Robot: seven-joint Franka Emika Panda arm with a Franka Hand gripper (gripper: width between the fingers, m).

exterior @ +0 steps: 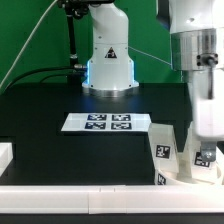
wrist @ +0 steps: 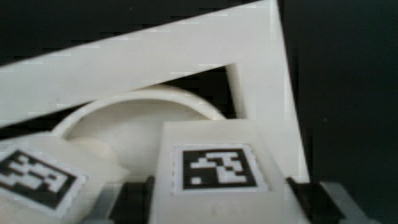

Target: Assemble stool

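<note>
Black bench [exterior: 60, 105] fills most of the exterior view, with the arm's base glowing blue up at the top center and black cables behind it. Middle of the frame, the marker board [exterior: 106, 122] lies flat with its four tags showing. Down in the lower right corner of that frame, the gripper [exterior: 206, 158] is pinched on a white tagged leg [wrist: 217, 160], jaws narrow on either side of it. Wrist view shows the same thing close up: the tagged block sits between the dark fingers [wrist: 326, 197], a second leg [wrist: 39, 178] is just beside it, and the round seat disc [wrist: 146, 115] sits right behind them, tucked into the corner of the white border rails [wrist: 267, 90].
</note>
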